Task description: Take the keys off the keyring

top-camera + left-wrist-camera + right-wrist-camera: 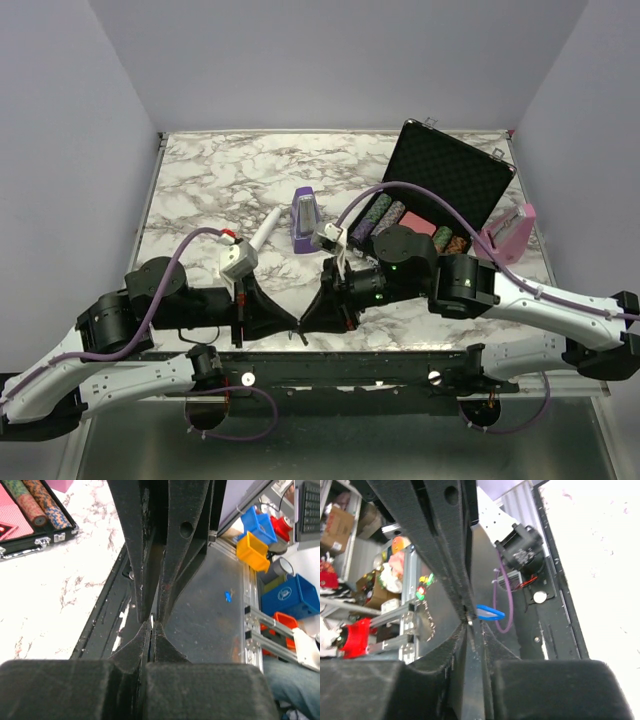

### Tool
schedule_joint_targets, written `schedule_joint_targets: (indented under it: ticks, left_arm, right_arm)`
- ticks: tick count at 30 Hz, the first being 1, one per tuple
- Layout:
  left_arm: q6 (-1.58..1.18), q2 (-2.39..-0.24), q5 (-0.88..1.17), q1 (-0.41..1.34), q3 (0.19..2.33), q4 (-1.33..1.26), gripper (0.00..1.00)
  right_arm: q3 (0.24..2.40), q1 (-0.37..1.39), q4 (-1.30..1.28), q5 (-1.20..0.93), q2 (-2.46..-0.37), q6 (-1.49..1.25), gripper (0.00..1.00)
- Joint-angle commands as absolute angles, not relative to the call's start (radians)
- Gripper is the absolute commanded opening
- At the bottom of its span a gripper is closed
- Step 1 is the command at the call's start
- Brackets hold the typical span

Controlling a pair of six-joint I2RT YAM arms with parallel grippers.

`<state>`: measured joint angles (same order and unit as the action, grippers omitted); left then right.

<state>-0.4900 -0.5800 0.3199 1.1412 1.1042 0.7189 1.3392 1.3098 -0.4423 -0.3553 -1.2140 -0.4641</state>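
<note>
My two grippers meet tip to tip over the table's near edge. My left gripper [293, 320] [151, 626] is shut, with a thin silver sliver [152, 622] pinched at its tips, which looks like the keyring or a key. My right gripper [309, 320] [472, 625] is slightly open around a tiny silver metal piece [470, 622], apparently the key. A small blue loop-shaped tag [490, 613] sticks out sideways from where the tips join. In the top view a small dark bit [303, 340] hangs just below the joined tips. The ring itself is hidden between the fingers.
A purple metronome [304, 220] and a white pen-like stick [262, 231] stand mid-table behind the grippers. An open black case [450, 180] with poker chips and a pink item [511, 232] are at the back right. The case also shows in the left wrist view [37, 540].
</note>
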Motion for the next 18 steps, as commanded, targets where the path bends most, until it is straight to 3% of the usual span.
schedule_joint_targets:
  ticks: [1,5,12,14,18]
  left_arm:
    - [-0.546,-0.563,0.204,1.144,1.088,0.649,0.00]
    - [-0.577,-0.558,0.166,1.144,1.085,0.608,0.00]
    - [-0.618,-0.532,0.103,1.146,1.054,0.545,0.00]
    - [-0.626,-0.531,0.100,1.146,1.046,0.535,0.00]
    - [-0.629,-0.531,0.100,1.144,1.045,0.529,0.00]
  right_arm:
    - [1.298,1.310,-0.312,-0.281,-1.166,-0.509,0.30]
    - [1.256,1.310,-0.247,-0.252,-1.146,-0.538,0.35]
    - [1.186,1.312,-0.100,-0.203,-1.120,-0.583,0.34]
    - [1.183,1.312,-0.081,-0.199,-1.126,-0.583,0.32]
    - [1.190,1.312,-0.072,-0.202,-1.144,-0.580,0.17]
